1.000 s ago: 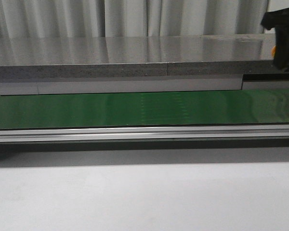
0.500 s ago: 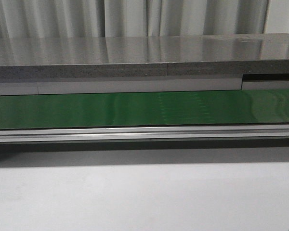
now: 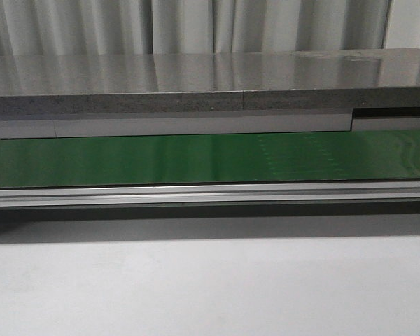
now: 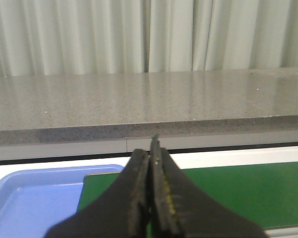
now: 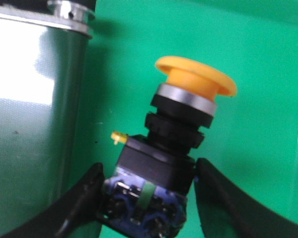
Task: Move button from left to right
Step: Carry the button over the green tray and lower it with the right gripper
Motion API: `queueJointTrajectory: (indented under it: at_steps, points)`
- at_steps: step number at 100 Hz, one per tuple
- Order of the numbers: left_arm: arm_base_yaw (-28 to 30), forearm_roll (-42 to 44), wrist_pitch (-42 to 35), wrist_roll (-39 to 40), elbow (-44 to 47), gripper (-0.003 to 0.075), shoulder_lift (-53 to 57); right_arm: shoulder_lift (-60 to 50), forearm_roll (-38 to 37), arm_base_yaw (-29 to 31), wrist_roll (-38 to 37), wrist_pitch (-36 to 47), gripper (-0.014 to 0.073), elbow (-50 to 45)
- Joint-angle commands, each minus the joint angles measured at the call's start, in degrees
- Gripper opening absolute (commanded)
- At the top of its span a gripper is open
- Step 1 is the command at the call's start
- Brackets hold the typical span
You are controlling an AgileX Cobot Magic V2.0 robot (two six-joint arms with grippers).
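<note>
1. The button sits pinched between the two fingers of the right gripper: the fingers press on either side of its black boxy body, while the yellow-orange cap juts out tilted beyond them.
2. In the right wrist view the green conveyor belt fills the background behind the button, with a metal rail running beside it; I cannot tell whether the button touches the belt or hangs above it.
3. The front view shows neither arm nor button, only the green belt, its aluminium rail and the grey tabletop behind, so the carrying arm is outside that picture.
4. The left gripper has its fingers pressed together on nothing, hovering over the belt's end near a blue tray.
5. Judged from this, the pick-up is done and the button is in hand; what remains is setting it down at the right and releasing it.
</note>
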State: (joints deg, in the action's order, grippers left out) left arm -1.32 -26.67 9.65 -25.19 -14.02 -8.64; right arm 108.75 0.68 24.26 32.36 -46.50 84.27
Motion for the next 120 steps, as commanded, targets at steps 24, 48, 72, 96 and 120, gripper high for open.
queueJointTrajectory:
  at_steps: [24,48,72,96,120]
  points:
    - [-0.4,-0.8,-4.5,0.0,-1.6,-0.0020,-0.5,1.4,0.0,1.2,1.2,2.3,0.0249,1.8]
    - [-0.4,-0.8,-4.5,0.0,-1.6,-0.0020,-0.5,2.0,1.1,2.5,1.2,1.9,0.0249,1.8]
    - [-0.4,-0.8,-4.5,0.0,-1.6,-0.0020,-0.5,2.0,2.8,2.7,1.2,1.1,0.0249,1.8]
    - [-0.4,-0.8,-4.5,0.0,-1.6,-0.0020,-0.5,2.6,3.5,2.7,1.2,-0.2,0.0249,1.8]
    - [-0.4,-0.8,-4.5,0.0,-1.6,-0.0020,-0.5,4.7,3.8,2.7,1.2,-2.6,0.0249,1.8]
